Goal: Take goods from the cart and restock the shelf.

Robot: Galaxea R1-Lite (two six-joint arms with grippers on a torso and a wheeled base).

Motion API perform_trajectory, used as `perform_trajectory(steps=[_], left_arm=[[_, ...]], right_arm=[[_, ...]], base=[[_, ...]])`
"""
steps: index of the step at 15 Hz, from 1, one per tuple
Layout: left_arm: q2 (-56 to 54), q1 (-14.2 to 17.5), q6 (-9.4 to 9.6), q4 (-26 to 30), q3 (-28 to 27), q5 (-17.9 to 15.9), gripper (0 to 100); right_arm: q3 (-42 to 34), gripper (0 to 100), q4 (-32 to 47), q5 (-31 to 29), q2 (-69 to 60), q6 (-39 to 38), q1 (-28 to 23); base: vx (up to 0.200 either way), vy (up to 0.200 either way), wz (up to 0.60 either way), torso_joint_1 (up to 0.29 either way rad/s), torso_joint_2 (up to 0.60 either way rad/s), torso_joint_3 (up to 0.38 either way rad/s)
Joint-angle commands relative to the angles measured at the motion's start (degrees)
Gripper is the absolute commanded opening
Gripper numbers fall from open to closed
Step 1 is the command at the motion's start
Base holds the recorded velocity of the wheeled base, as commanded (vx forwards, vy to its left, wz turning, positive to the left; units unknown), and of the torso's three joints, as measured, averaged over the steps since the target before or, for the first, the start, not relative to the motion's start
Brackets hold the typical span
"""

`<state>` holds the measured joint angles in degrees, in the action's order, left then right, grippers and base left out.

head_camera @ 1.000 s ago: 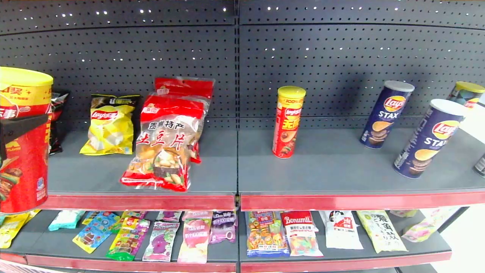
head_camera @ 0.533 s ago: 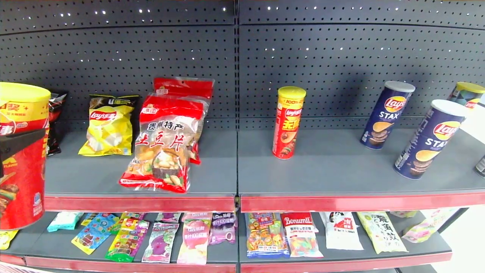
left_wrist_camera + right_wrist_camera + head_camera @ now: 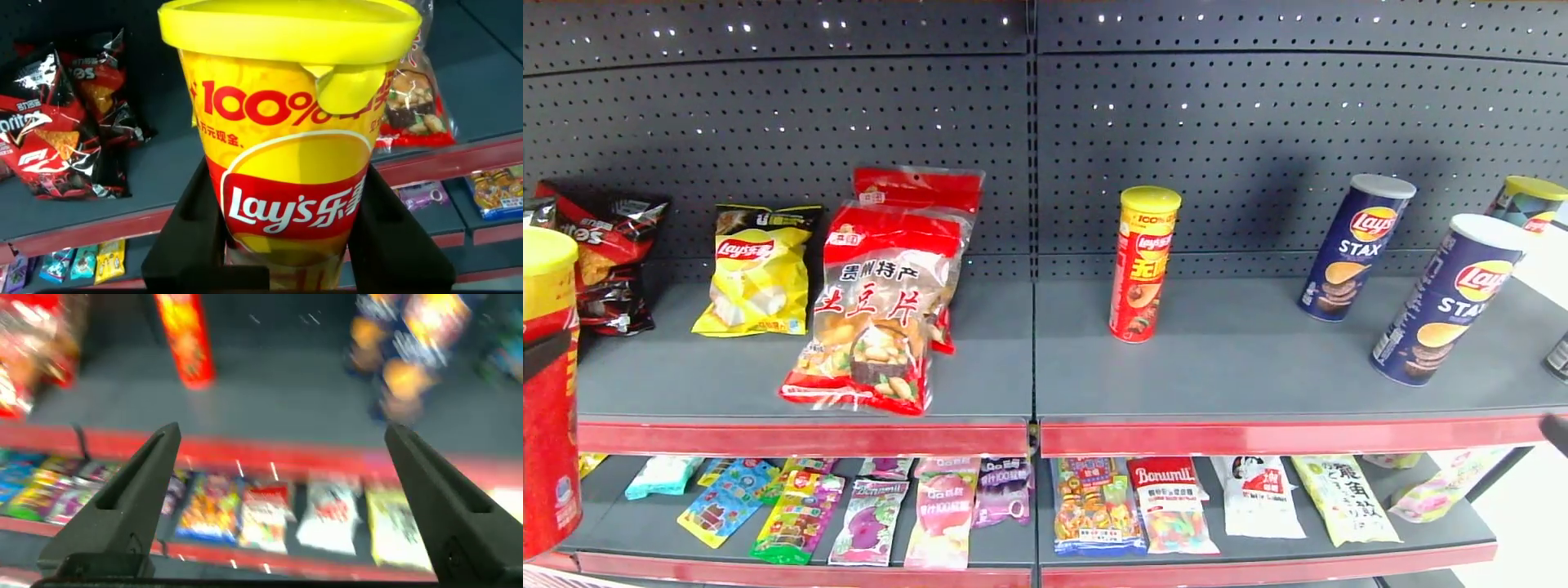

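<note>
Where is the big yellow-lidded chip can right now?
The chip can is at the head view's far left edge, clamped in the left gripper, in front of the black chip bag.

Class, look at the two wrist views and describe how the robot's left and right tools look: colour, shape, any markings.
The left tool is matte black, with two broad, flat-sided fingers rising from a wide base. The right tool is also black; its pair tapers from thick roots to narrow wedge tips. Both are plain, without visible cables or markings.
</note>
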<state>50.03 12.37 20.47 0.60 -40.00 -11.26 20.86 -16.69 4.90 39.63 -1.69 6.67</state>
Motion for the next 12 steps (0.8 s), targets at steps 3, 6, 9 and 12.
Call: perform_trajectory(steps=[3, 6, 9, 12], left_arm=[[-4.85, 0.02, -0.34, 0.02, 3.87, 0.1, 0], [-6.35, 0.02, -0.34, 0.02, 5.46, 0.1, 0], [-5.91, 0.02, -0.17, 0.11, 5.63, 0.19, 0], [-6.17, 0.02, -0.17, 0.02, 7.21, 1.51, 0]], right_arm=[[18.17, 100, -19.96, 4.24, 45.71, 3.45, 11.61], [24.58, 100, -19.96, 4.94, 53.62, 3.98, 11.44], [26.95, 100, -19.96, 5.91, 57.66, 3.89, 11.96], [29.5, 100, -20.31, 5.82, 61.71, 3.63, 13.11]], base=[[0.0, 0.0, 0.0, 0.0, 0.0, 0.0], [0.0, 0.0, 0.0, 0.0, 0.0, 0.0], [0.0, 0.0, 0.0, 0.0, 0.0, 0.0], [0.0, 0.0, 0.0, 0.0, 0.0, 0.0]])
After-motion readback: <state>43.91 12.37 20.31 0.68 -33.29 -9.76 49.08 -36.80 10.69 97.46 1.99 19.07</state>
